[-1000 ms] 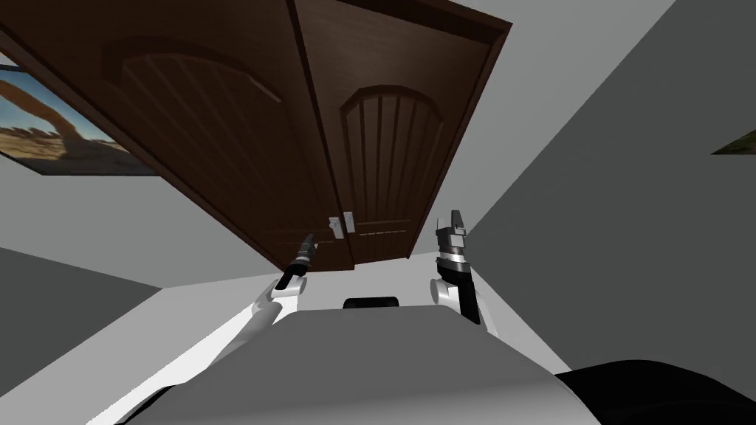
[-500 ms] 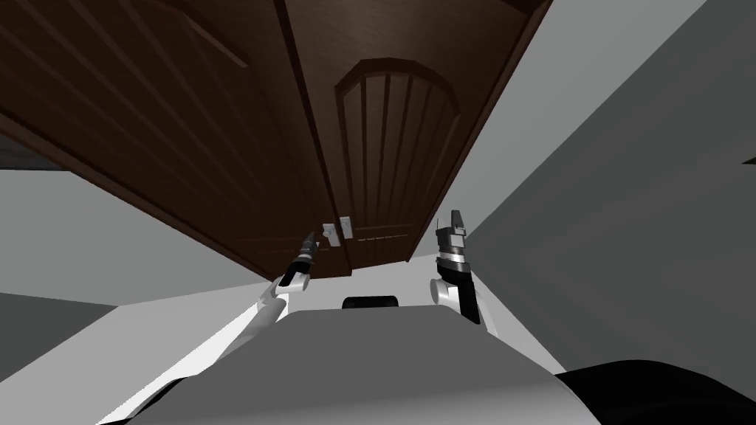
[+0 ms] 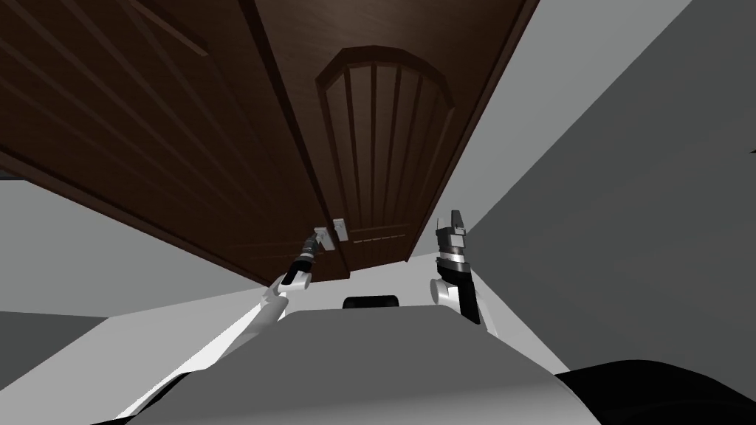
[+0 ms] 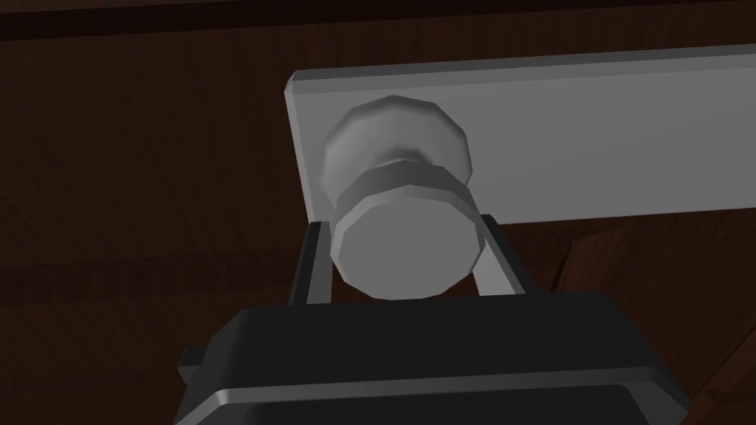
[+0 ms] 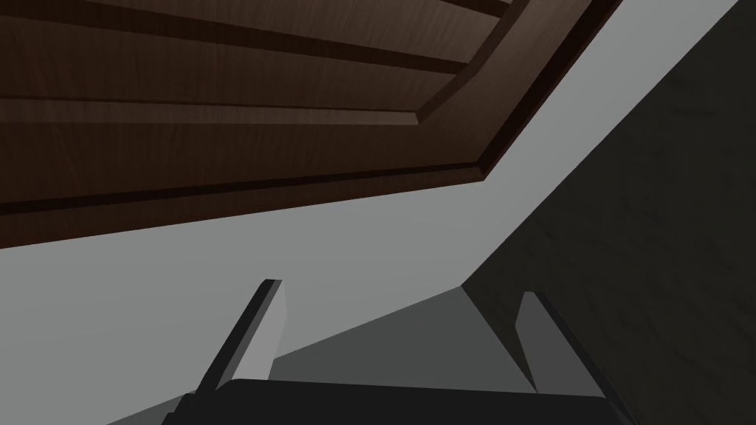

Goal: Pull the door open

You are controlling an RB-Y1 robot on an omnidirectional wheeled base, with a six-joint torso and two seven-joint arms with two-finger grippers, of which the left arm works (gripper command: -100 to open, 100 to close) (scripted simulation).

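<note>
A dark brown double door (image 3: 184,111) stands right in front of me, its left leaf (image 4: 148,184) behind my left hand. Each leaf carries a grey plate near the middle seam. In the left wrist view a grey round knob (image 4: 402,251) juts from its plate (image 4: 590,147). My left gripper (image 4: 404,223) is shut on this knob, with one finger (image 4: 495,258) pressed to each side. The head view shows that gripper (image 3: 316,240) at the left leaf's knob (image 3: 322,235). My right gripper (image 3: 457,219) is raised beside the right leaf (image 3: 384,147), open and holding nothing (image 5: 399,289).
A grey wall (image 3: 627,184) runs close along my right side. A lighter wall strip (image 5: 295,243) lies below the door frame (image 5: 221,111) in the right wrist view. The second plate (image 3: 340,229) sits just right of the held knob.
I have moved closer to the door, which now looms larger, and the wall picture on the left has left the view. My left gripper has reached forward onto the knob. The right arm has held still.
</note>
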